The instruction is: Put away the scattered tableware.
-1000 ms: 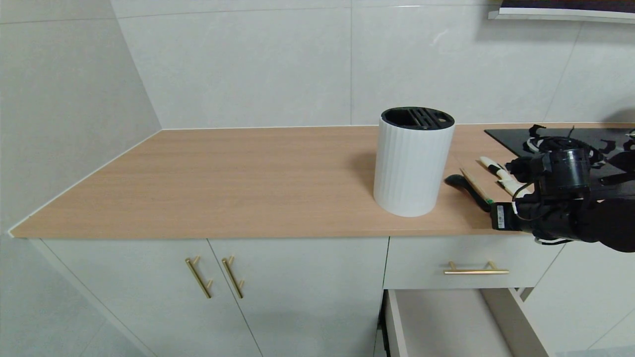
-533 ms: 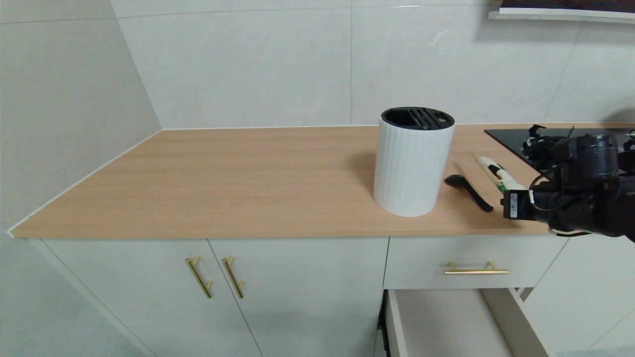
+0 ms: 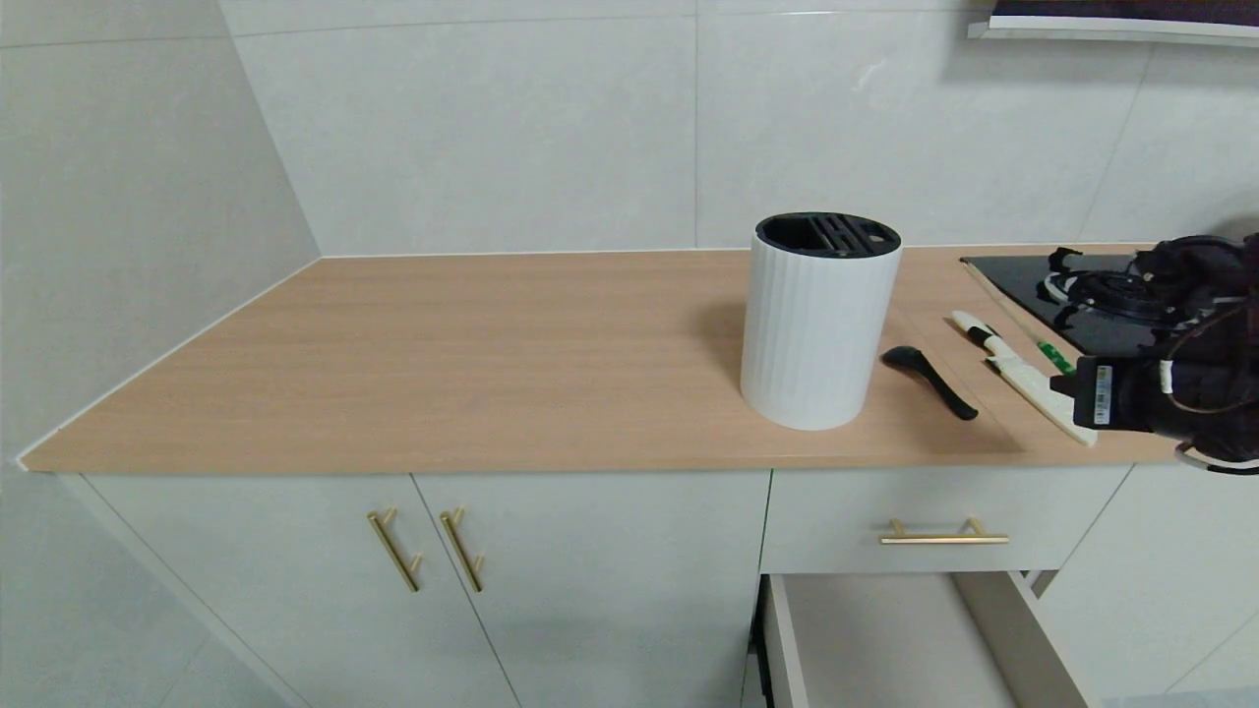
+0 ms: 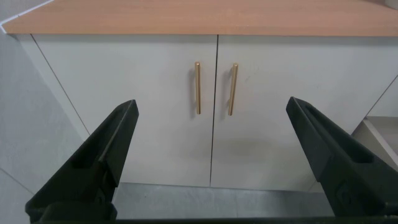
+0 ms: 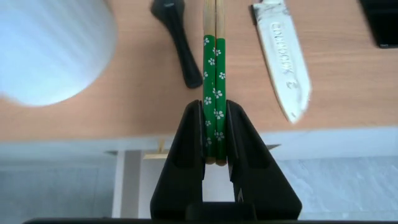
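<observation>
My right gripper (image 3: 1080, 391) hangs over the counter's front right edge, shut on a pair of wooden chopsticks (image 3: 1018, 320) with green flowered ends (image 5: 214, 93). The sticks slant away from it above the counter. Under them lie a white knife (image 3: 1023, 379) (image 5: 283, 59) and a black spoon (image 3: 929, 381) (image 5: 177, 43). To their left stands the white ribbed holder (image 3: 819, 324) with its black slotted top (image 5: 50, 50). My left gripper (image 4: 211, 106) is open, low in front of the cabinet doors, with nothing between its fingers.
A black stove (image 3: 1111, 285) occupies the counter's right end. A drawer (image 3: 885, 639) stands pulled out below the counter at the right, under a closed drawer with a gold handle (image 3: 944, 537). The left stretch of the wooden counter (image 3: 443, 354) is bare.
My right arm has drawn back to the right, carrying the chopsticks from beside the spoon across the knife toward the stove side. The spoon, knife and holder have stayed put.
</observation>
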Controlling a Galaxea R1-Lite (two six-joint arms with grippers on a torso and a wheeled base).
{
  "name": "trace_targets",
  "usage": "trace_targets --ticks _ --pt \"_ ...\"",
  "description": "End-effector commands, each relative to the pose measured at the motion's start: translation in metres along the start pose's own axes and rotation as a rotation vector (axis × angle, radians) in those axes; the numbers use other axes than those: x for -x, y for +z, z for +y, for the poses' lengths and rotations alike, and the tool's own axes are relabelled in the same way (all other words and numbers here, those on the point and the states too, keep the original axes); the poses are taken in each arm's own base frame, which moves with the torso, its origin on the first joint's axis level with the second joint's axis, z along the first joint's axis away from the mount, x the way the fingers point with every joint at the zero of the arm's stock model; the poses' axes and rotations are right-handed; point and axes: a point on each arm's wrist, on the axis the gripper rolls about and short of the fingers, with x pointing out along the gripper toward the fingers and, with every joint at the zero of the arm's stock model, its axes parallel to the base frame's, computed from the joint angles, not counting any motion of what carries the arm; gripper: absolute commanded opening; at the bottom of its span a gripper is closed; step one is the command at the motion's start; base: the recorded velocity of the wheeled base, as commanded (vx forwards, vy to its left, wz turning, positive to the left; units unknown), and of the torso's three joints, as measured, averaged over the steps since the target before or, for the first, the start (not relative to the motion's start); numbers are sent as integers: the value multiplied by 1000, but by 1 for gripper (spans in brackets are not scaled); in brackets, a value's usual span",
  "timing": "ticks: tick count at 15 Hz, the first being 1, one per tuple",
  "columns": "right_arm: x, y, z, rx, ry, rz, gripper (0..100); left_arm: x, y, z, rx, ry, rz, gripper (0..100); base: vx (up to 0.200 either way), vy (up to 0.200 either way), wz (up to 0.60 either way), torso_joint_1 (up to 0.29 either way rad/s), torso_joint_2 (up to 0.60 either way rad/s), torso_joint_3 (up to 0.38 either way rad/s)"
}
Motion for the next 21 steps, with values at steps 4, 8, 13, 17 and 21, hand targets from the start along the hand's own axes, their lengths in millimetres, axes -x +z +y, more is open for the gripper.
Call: trace_targets --ticks 4,8,13,17,21 --pt "74 -16 -9 -1 72 -52 0 0 0 0 0 1 1 100 0 0 0 0 0 0" --pt "129 -41 -2 84 293 59 0 0 0 0 0 1 1 100 0 0 0 0 0 0" --pt "134 -64 7 213 437 268 0 0 0 0 0 1 1 100 0 0 0 0 0 0" --pt "122 -81 13 336 458 480 0 0 0 0 0 1 1 100 0 0 0 0 0 0" --pt "95 -94 24 366 426 632 0 0 0 0 0 1 1 100 0 0 0 0 0 0"
